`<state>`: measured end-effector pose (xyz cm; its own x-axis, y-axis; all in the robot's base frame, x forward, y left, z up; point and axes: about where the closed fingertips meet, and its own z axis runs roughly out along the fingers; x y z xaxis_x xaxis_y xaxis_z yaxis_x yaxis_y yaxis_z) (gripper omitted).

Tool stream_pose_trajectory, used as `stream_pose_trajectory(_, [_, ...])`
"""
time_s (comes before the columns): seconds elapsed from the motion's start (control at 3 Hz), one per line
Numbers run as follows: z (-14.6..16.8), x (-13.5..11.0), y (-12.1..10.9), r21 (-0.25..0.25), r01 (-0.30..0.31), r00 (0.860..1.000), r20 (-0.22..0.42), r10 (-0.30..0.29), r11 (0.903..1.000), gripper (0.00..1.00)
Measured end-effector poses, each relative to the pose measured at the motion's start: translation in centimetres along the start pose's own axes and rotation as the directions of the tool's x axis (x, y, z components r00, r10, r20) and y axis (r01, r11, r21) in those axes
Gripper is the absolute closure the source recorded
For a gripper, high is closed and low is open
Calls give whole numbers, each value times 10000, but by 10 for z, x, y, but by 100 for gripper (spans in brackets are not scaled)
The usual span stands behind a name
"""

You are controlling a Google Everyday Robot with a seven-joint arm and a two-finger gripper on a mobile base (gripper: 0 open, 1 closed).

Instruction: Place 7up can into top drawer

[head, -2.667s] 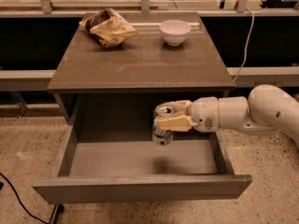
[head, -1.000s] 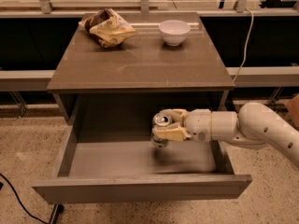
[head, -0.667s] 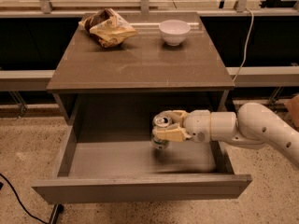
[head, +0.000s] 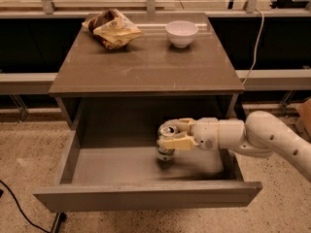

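Camera view: end effector (head: 168, 134) releases 7up can (head: 165, 152) lower inside top drawer (head: 146, 198).

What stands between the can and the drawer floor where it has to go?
Nothing visible does. The end effector releases the can upright inside the open drawer, right of the middle, and the drawer floor around it shows no other thing.
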<state>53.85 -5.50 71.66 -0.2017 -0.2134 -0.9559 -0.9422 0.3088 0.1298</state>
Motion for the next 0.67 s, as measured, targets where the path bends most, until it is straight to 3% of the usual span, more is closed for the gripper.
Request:
stream_pose_trajectory(0.33, [2, 0, 1, -39, 5, 10000, 1, -5, 10000, 0])
stream_pose_trajectory(0.67, [2, 0, 1, -39, 5, 10000, 1, -5, 10000, 0])
